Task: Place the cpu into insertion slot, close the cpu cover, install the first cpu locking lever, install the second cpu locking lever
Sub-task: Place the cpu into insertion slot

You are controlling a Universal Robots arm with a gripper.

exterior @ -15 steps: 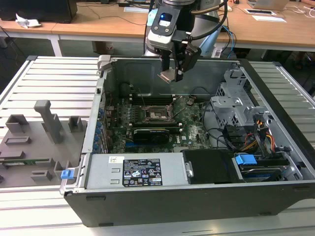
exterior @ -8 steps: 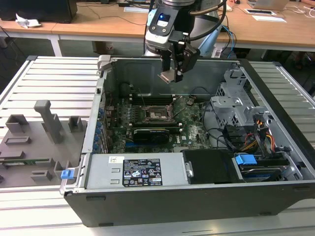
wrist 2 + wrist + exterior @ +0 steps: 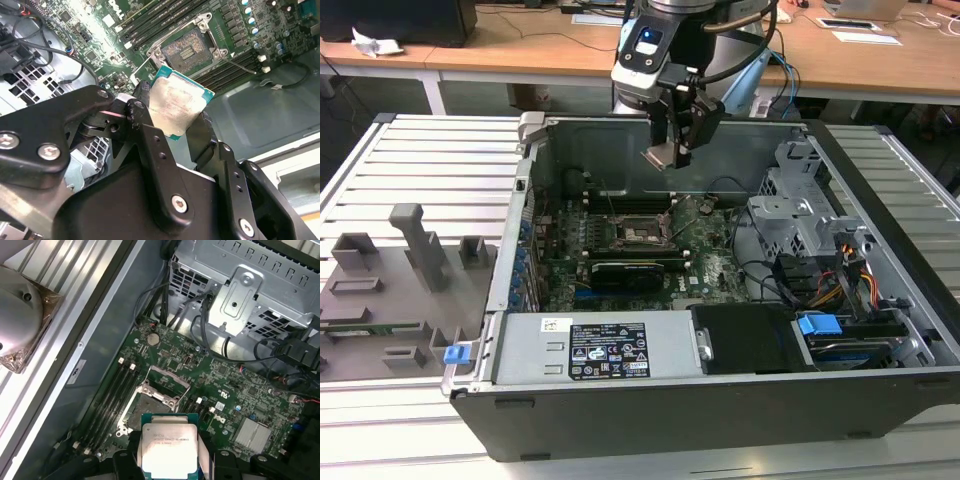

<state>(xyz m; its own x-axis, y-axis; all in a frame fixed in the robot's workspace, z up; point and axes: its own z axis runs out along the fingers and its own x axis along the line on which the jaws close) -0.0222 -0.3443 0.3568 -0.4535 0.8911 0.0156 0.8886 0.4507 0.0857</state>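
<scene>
Claw of the arm is clenched on the cpu. Its two black fingers press on opposite edges, so the metal face and the underside are free of contact. This is probably the reason for such a grip, because the underside must meet the slot untouched. In the exterior view the claw hangs inside the open computer case, well above the motherboard, and the cpu is in the air, touching nothing except the fingers. The insertion slot lies below the cpu and apart from it, with its dark centre uncovered. In the first wrist view the cpu cover seems to be lifted away at one edge of the insertion slot, which leaves the way open from above. The long memory slots run just beside it. The computer case stands on a slatted metal table. By judgement the first step is in hand, and the cpu is not yet seated.
</scene>
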